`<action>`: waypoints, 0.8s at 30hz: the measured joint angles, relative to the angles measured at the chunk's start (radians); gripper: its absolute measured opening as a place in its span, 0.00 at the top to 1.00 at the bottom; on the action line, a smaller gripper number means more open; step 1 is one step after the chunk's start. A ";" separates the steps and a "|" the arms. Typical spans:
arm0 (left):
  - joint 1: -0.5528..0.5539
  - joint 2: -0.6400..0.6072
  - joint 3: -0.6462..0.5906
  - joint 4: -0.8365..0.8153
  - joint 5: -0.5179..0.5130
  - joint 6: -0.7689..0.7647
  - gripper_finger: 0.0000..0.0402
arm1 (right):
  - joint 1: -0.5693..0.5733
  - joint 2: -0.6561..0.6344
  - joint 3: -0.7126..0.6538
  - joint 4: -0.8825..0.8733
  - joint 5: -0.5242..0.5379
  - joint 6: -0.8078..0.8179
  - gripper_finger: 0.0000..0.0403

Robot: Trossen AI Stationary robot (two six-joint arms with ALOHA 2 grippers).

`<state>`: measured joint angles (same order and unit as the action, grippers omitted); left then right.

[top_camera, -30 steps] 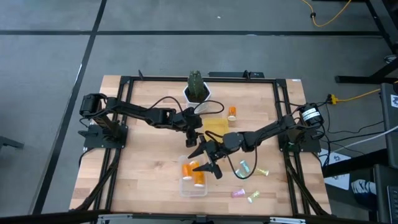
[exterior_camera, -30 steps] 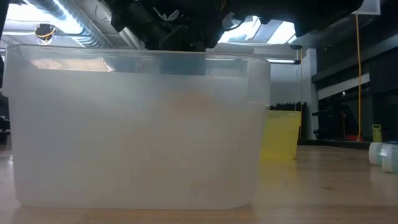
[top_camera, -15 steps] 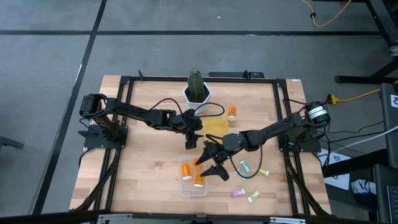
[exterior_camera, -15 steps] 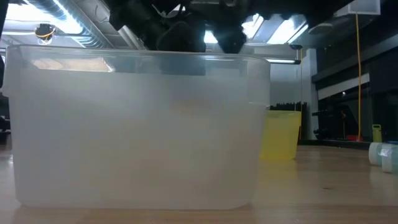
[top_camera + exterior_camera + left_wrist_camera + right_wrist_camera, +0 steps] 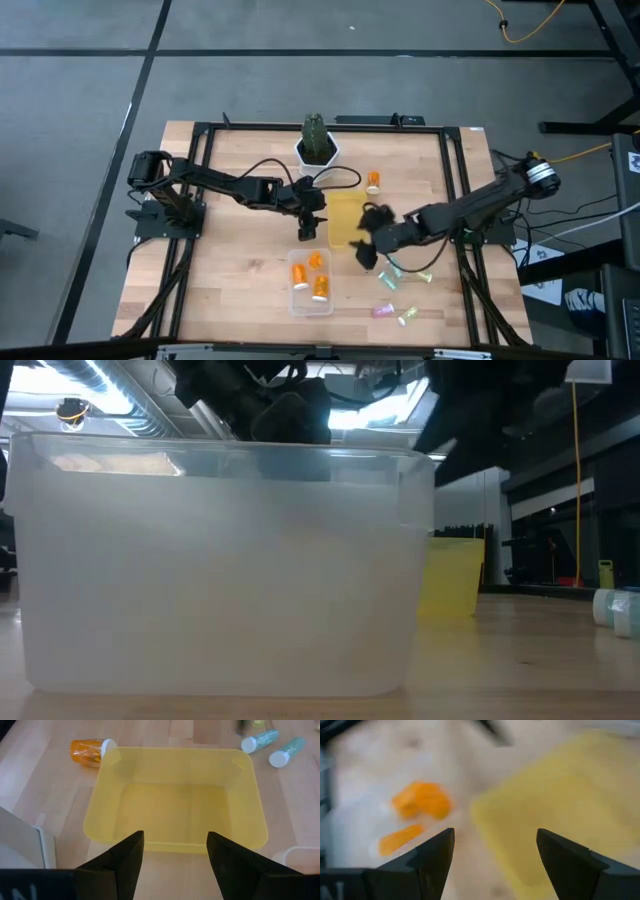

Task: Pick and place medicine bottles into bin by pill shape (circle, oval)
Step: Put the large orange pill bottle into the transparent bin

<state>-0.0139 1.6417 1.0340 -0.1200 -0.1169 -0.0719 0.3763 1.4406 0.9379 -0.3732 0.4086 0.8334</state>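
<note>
Right gripper (image 5: 366, 252): I see it at the yellow bin's 5 o'clock corner, just off the clear bin's 2 o'clock corner; its fingers (image 5: 434, 860) are spread with nothing between them.
Left gripper (image 5: 307, 230): I see it hovering at the yellow bin's 9 o'clock edge, fingers (image 5: 129, 854) spread and empty.
Clear bin (image 5: 300, 302): near desk centre, toward 6 o'clock; I count three orange bottles (image 5: 299, 271) lying in it.
Yellow bin (image 5: 343, 212): at 12 o'clock from the clear bin, nothing inside in the left wrist view.
Loose bottles: one orange (image 5: 373, 181) at the yellow bin's 1 o'clock; two green ones (image 5: 394, 268) at 3 o'clock of the clear bin, by the right gripper; a pink (image 5: 382, 311) and a pale one (image 5: 407, 317) toward 5 o'clock.
Plant (image 5: 316, 140): at the desk's (image 5: 230, 270) 12 o'clock edge.
</note>
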 joint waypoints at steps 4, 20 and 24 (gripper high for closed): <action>0.000 0.000 0.000 0.003 0.000 -0.005 0.47 | -0.011 -0.038 0.000 -0.140 0.169 0.132 0.29; -0.042 0.000 0.000 0.033 -0.001 0.001 0.47 | -0.364 -0.054 -0.026 -0.295 0.149 0.233 0.29; -0.062 0.000 0.000 0.036 -0.001 0.003 0.47 | -0.442 -0.053 -0.064 -0.280 0.102 0.212 0.29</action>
<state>-0.0759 1.6417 1.0339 -0.0839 -0.1178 -0.0685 -0.0656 1.3876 0.8737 -0.6532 0.5102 1.0456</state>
